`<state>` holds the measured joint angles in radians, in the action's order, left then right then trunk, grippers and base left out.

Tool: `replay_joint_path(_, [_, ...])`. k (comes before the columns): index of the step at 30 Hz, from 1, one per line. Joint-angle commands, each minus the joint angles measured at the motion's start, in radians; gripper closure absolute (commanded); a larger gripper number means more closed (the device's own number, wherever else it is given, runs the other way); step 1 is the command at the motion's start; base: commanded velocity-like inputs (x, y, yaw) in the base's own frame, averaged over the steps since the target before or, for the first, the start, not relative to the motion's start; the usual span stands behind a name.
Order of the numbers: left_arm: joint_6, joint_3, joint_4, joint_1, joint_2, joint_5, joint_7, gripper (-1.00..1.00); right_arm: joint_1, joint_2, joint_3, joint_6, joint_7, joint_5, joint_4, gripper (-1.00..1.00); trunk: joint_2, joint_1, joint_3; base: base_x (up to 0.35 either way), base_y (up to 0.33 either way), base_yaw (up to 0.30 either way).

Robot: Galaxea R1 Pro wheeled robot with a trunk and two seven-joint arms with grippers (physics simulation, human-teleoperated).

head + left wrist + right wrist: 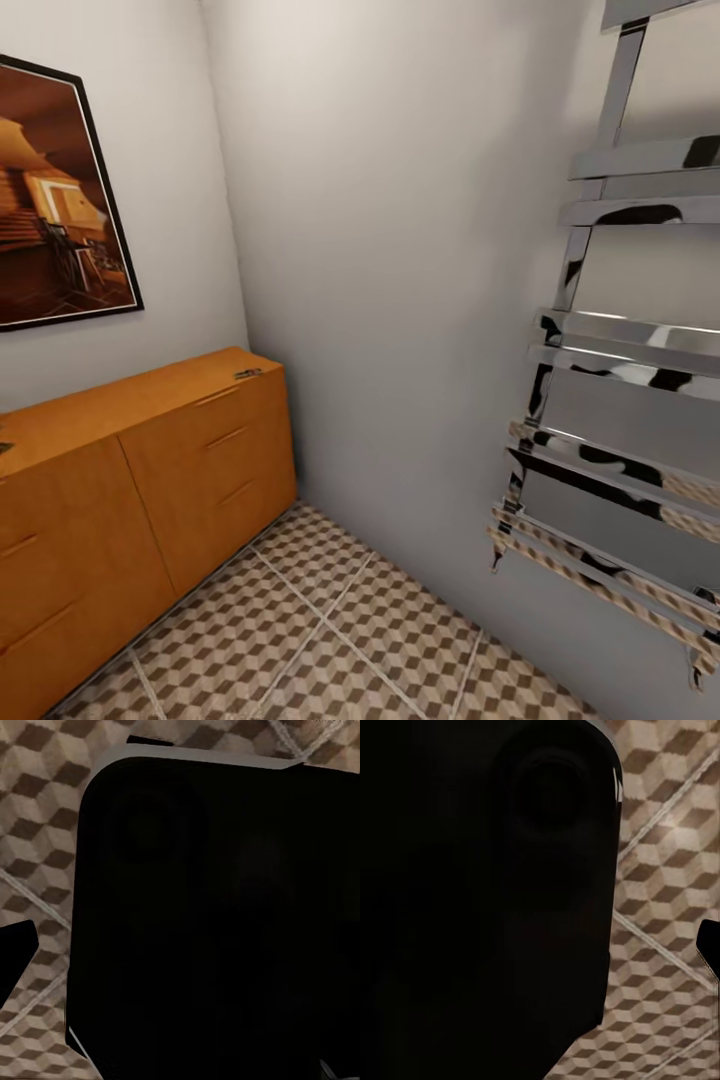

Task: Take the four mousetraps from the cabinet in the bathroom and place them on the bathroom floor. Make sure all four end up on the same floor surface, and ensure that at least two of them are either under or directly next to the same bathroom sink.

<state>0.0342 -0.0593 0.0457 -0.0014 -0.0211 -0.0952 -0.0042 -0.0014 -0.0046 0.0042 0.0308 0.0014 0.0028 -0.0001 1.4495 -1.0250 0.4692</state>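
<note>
The orange-brown cabinet (140, 470) stands against the left wall in the head view, its drawer fronts shut. A tiny dark mousetrap (248, 374) lies on the cabinet top near its far right corner. Another small dark thing (3, 447), perhaps a second trap, sits on the top at the picture's left edge. The cube-patterned bathroom floor (330, 640) spreads in front of the cabinet. In the left wrist view a dark fingertip (15, 945) pokes in over the floor (37, 810). The right wrist view has a dark finger edge (709, 945) over the floor (660, 945). The sink is out of view.
A chrome towel rail (620, 400) hangs on the right wall and juts into the room. A framed brown picture (55, 200) hangs above the cabinet. My own black body (217, 922) blocks much of both wrist views (480, 892).
</note>
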Motion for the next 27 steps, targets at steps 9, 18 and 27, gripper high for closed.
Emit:
replay_joint_path(9, [0.003, -0.005, 0.001, 0.0, 0.0, -0.008, 0.0, -1.0, 0.0, 0.0, 0.0, 0.003, 0.0, 0.0, 0.0, -1.0, 0.0, 0.0, 0.001, 0.0, 0.0, 0.274])
replay_joint_path(18, [0.007, -0.005, 0.002, 0.0, 0.0, -0.008, 0.0, -1.0, 0.0, 0.0, 0.0, 0.003, 0.0, 0.0, 0.0, -1.0, 0.0, 0.0, 0.001, 0.0, 0.0, 0.274])
replay_joint_path(27, [0.007, -0.005, 0.002, 0.0, 0.0, -0.008, 0.0, -1.0, 0.0, 0.0, 0.0, 0.003, 0.0, 0.0, 0.0, -1.0, 0.0, 0.0, 0.001, 0.0, 0.0, 0.274])
